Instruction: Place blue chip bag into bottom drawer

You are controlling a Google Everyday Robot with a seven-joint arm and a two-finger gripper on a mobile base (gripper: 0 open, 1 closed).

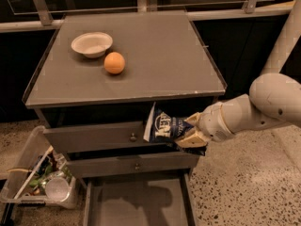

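- On the floor below the front-left corner of the tabletop (160,46): clear plastic bin (40,185) of clutter, just beside the left wall of the bottom drawer (136,204). Not part of the job; keep away from it.
- Near the back-left corner: white bowl (91,44), with an orange (114,62) just beside it on the front side. Both well apart from the load.
- Under the front edge: two upper drawers, both shut, each with a small round knob (133,137).
- Lowest level: bottom drawer pulled out, floor bare apart from shadow, side walls low.
- Below the front edge, toward the front-right corner: blue chip bag (164,126), carried in the air in front of the top drawer face, tilted, one white crimped end up and to the left. Over the right part of the open drawer, well above its floor.
- Right of the bag: tool (190,130) clenched on the bag's right end, arm (263,102) reaching in from the right.
- Step in hand, as judged: lowering the bag into the drawer. Pickup done, placement not yet.
- Recommended: descend clear of the middle drawer front, shift left toward the drawer's centre, away from the right wall.
- Release only when low over the floor; a light, crinkly bag dropped from height may tumble over the low wall.
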